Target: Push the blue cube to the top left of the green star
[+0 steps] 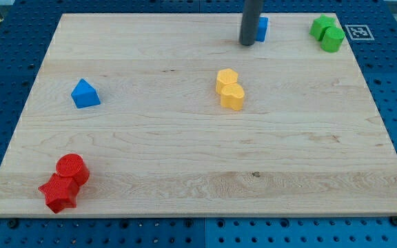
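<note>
The blue cube [262, 29] sits near the board's top edge, right of centre, partly hidden by my dark rod. My tip [247, 44] rests on the board right against the cube's left side. Two green blocks touch each other in the top right corner. The upper one [321, 26] looks like the green star and the lower one [334, 39] looks rounder. The cube lies to the left of the green pair with a gap between them.
A blue triangular block [85, 94] lies at the left. Two yellow blocks [230, 88] touch each other near the centre. A red cylinder [73, 169] and a red star [59, 195] sit at the bottom left. The wooden board [198, 158] lies on a blue pegboard.
</note>
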Controlling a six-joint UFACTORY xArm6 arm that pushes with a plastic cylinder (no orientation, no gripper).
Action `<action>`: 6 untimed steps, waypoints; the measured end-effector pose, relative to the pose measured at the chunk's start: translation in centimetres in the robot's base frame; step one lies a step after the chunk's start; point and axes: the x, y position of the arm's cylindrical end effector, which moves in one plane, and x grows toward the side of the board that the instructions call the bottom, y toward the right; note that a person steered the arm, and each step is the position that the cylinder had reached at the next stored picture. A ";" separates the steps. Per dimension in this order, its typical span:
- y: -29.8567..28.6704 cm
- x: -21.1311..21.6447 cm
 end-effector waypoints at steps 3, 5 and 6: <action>11.3 -3.0; 4.7 -2.7; -1.0 -2.0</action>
